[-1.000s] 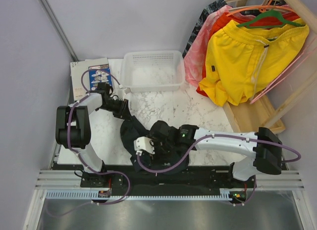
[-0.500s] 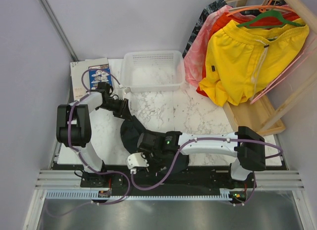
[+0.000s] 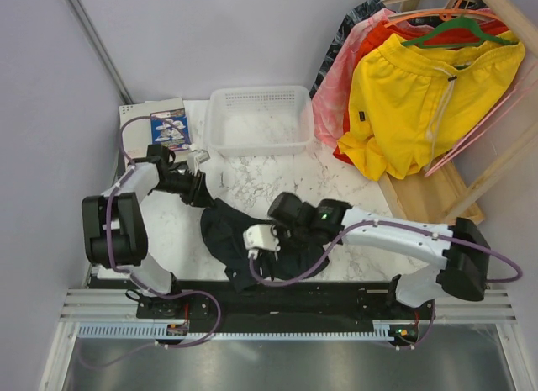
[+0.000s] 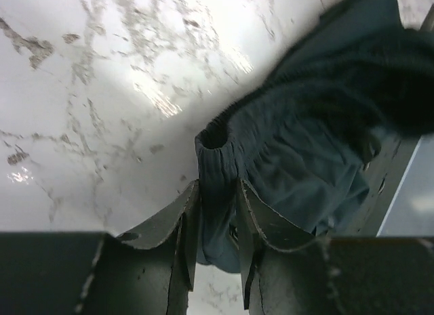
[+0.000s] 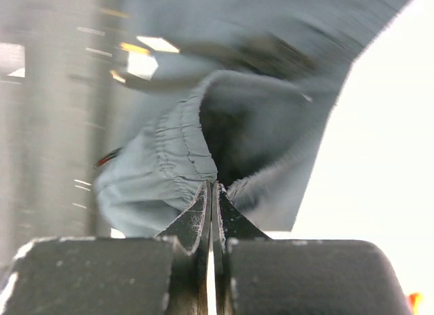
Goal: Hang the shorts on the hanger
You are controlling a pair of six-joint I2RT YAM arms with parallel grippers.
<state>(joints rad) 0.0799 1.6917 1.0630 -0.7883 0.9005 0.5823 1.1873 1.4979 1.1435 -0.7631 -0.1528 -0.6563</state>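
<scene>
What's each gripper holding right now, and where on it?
Both hold the shorts: left gripper pinches a fold at the gathered band; right gripper clamps the gathered edge.

We note white marble-pattern table [image 3: 336, 185], grey veins, glossy under light in left wrist view. 3 things lie directly on it. White perforated basket [image 3: 220, 126] at far edge, near middle. White box [image 3: 145, 113] with blue printed label at far-left corner, just beside basket. Dark shorts [image 3: 220, 231] bunched at near edge, left of middle, reaching black base strip [image 3: 361, 288]. Wooden rack base [image 3: 429, 198] at right edge; we cannot tell whether it rests on table.
</scene>
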